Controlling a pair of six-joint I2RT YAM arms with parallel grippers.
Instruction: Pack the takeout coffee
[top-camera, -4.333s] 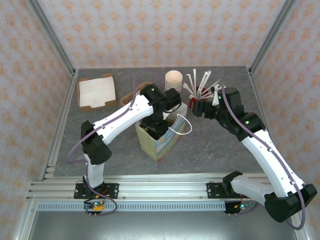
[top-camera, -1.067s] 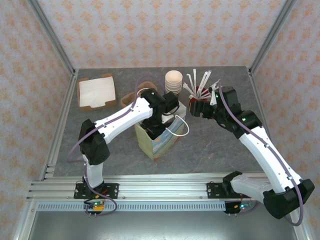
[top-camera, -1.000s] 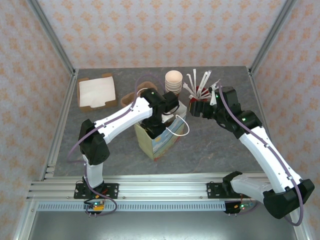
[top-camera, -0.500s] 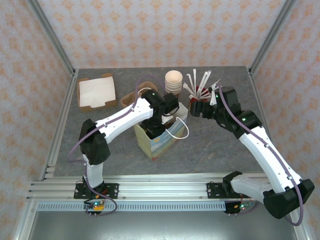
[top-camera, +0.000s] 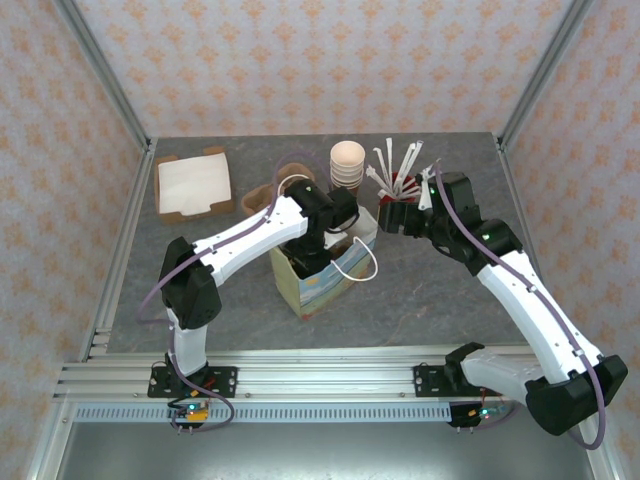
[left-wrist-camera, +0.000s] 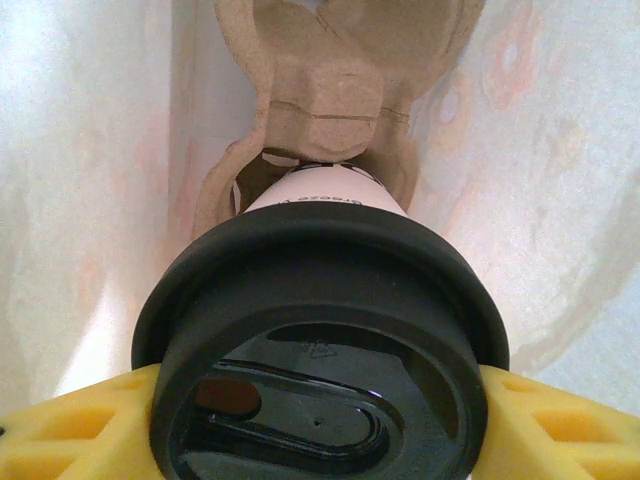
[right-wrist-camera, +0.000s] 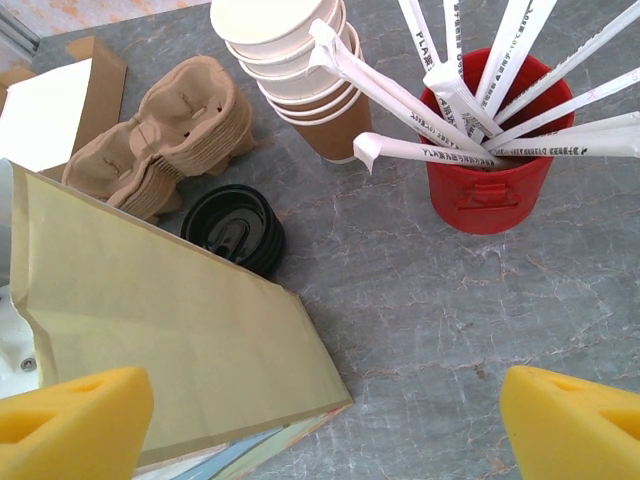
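1. Where the left tool (left-wrist-camera: 320, 420) reaches down into the paper bag (left-wrist-camera: 80, 150), its yellow foam pads (left-wrist-camera: 70, 425) are clamped on either side of the takeout coffee (left-wrist-camera: 320, 330), gripping it at the black lid.
2. Orientation: the cup's long axis runs straight away from the wrist camera, with the lid toward the tool and the base toward the bag's floor. In the overhead view the tool enters the bag's mouth from above.
3. Position: the cup is inside the bag, its lower end at a brown cardboard carrier (left-wrist-camera: 335, 60) lying at the bottom. Whether it is fully seated there cannot be told.
4. Right tool (right-wrist-camera: 320, 425): released, pads spread wide with nothing between them. It hovers over the bench (right-wrist-camera: 430, 290) beside the bag and near the red cup (right-wrist-camera: 487, 170) of wrapped stirrers (right-wrist-camera: 400, 95).
5. Writing: a line of dark print on the cup's pale wall just below the lid is too blurred to read. The wrapper print and the lid's embossed mark are illegible.
6. Other items: a stack of lidless cups (right-wrist-camera: 290, 60), black lids (right-wrist-camera: 235, 228), spare carriers (right-wrist-camera: 160, 135), and a napkin box (top-camera: 193, 183) at the rear left.
7. Surface and room: the bench is grey with a stone pattern. The walls (top-camera: 300, 60) are pale with an orange motif, and aluminium posts (top-camera: 100, 70) stand at the corners.
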